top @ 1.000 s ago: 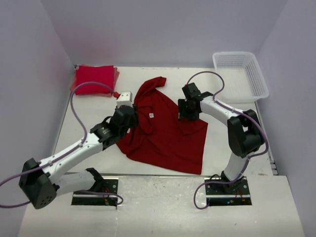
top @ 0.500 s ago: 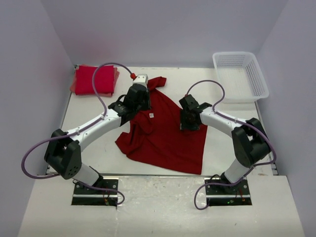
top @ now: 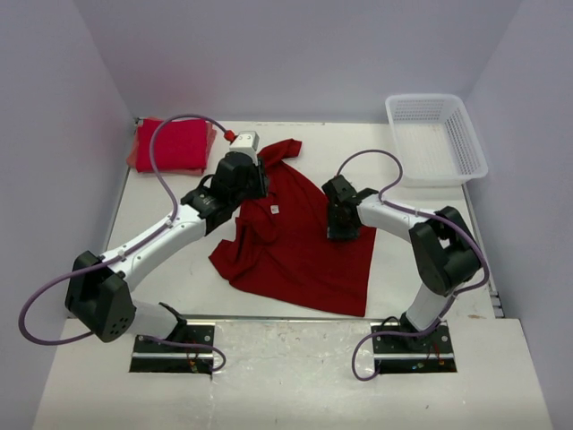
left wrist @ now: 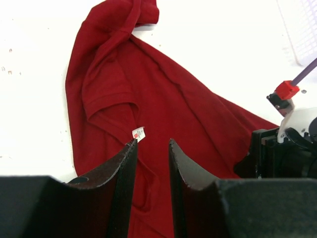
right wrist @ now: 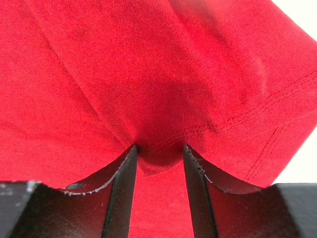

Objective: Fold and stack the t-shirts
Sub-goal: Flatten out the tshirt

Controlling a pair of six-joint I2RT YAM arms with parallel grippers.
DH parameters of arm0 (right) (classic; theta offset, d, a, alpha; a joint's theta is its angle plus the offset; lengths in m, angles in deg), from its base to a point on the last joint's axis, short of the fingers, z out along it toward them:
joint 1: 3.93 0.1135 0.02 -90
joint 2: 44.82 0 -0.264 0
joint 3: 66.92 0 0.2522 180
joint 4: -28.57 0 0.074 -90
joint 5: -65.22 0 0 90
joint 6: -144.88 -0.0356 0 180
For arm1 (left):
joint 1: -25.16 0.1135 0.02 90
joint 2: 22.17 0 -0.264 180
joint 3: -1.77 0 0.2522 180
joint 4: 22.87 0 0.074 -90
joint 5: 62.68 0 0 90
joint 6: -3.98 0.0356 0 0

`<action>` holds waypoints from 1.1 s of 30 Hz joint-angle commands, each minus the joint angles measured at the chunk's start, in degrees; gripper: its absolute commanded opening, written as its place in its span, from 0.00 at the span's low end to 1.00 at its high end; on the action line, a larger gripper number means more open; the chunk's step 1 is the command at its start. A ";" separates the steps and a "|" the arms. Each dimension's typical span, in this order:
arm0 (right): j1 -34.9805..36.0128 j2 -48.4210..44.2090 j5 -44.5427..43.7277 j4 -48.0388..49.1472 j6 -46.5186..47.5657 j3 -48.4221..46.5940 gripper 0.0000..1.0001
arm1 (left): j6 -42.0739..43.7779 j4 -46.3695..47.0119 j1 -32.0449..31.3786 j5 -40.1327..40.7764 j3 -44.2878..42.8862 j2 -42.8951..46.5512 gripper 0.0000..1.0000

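Note:
A dark crimson t-shirt [top: 300,242] lies crumpled and spread in the middle of the table. It fills the left wrist view [left wrist: 163,94], with a white label [left wrist: 139,133]. A folded bright red t-shirt stack [top: 173,145] sits at the back left. My left gripper [top: 251,190] hovers over the shirt's collar side. In the left wrist view the left gripper [left wrist: 152,141] is slightly open with nothing between the jaws. My right gripper [top: 345,224] is on the shirt's right edge. In the right wrist view the right gripper [right wrist: 159,146] straddles a puckered fold of cloth [right wrist: 163,74] near the hem.
A white lattice basket [top: 466,134] stands at the back right, and its corner shows in the left wrist view [left wrist: 302,29]. Bare table lies left of the shirt and between shirt and basket. Purple walls close the sides and back.
My left arm swung from the shirt's left side up toward the collar, then shifted slightly left. My right gripper stayed on the shirt's right edge, moving only slightly.

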 commanded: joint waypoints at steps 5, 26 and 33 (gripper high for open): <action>0.20 -1.00 0.14 2.10 -0.99 -0.38 0.43 | 1.03 2.17 0.88 -1.15 0.62 1.52 0.32; 2.05 -1.01 1.54 2.99 -0.90 0.06 0.41 | 0.77 2.96 1.49 -3.08 2.21 0.55 0.30; 2.66 -0.12 1.89 3.69 -1.43 0.68 0.36 | 0.85 3.23 2.20 -3.70 2.47 0.64 0.30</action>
